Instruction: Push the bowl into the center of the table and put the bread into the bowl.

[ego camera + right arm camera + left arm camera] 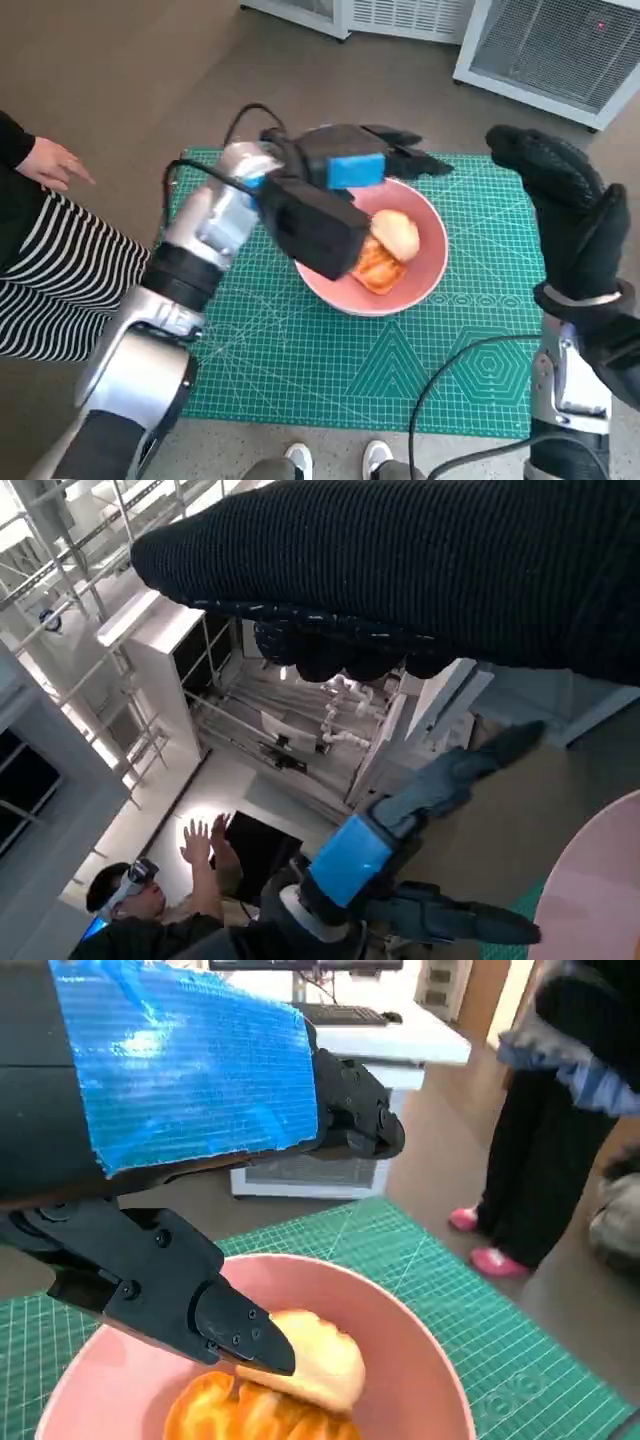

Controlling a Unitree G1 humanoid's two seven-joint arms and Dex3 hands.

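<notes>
Hovering with fingers apart, left hand (345, 170) over bread (396, 234) in bowl (425, 275); no writing readable.

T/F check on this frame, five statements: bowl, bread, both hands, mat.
1. The bread lies inside the pink bowl. True.
2. The bowl stands on bare floor. False: it stands on the green cutting mat.
3. The right hand holds the bread. False: it is raised off to the side of the bowl, holding nothing.
4. The left hand is over the bowl, its fingers well above the bread. True.
5. The bowl is blue. False: pink.
</notes>
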